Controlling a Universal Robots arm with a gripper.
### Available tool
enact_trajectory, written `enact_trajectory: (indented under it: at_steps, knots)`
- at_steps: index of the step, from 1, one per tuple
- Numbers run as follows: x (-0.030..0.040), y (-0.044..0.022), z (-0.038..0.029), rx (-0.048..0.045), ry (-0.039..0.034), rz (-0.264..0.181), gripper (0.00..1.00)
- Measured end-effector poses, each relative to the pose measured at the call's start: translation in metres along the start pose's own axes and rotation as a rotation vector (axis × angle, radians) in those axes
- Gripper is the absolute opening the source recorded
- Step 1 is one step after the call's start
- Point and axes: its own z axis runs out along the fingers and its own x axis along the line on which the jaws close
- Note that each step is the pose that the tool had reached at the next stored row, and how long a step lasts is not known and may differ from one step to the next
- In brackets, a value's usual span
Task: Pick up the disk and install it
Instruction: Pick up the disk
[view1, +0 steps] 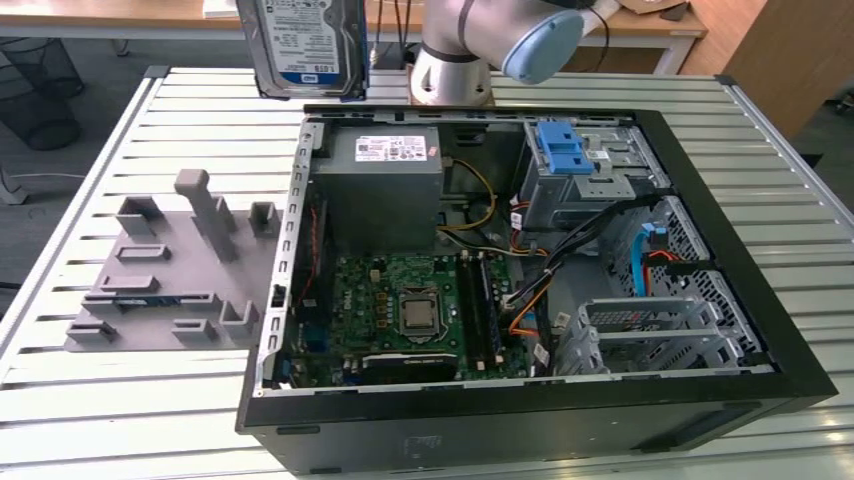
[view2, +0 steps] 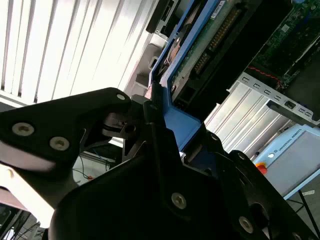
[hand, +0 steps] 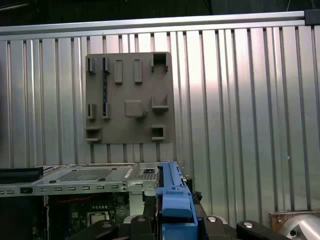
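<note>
The disk (view1: 310, 45) hangs upright in the air above the table's far edge, behind the open computer case (view1: 747, 290). It is silver-grey with a white and blue label and a blue bracket along its side. In the second wrist view my gripper (view2: 167, 125) is shut on the disk's blue bracket (view2: 175, 120), with the disk's circuit-board side (view2: 200, 47) stretching away from the fingers. In the first wrist view the bracket's blue edge (hand: 172, 200) sticks up between the black gripper parts (hand: 220, 227).
The case lies open on a slatted metal table (view1: 160, 400), showing a motherboard (view1: 400, 310), a grey power supply (view1: 380, 195), a blue latch piece (view1: 567, 150) and a metal drive cage (view1: 647, 330). A grey holder plate (view1: 167, 270) sits on the exterior view's left. The arm's base (view1: 451, 70) stands behind the case.
</note>
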Motion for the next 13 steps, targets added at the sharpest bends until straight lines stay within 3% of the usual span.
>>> enact_trajectory:
  at_steps: [1, 2, 13]
  knots:
    - [-0.0003, -0.0050, -0.0001, -0.0001, 0.0000, 0.000, 0.37]
    - [-0.0011, -0.0163, -0.0002, 0.0000, 0.0000, 0.000, 0.37]
    - [-0.0024, -0.0365, -0.0006, -0.0001, 0.0000, 0.000, 0.37]
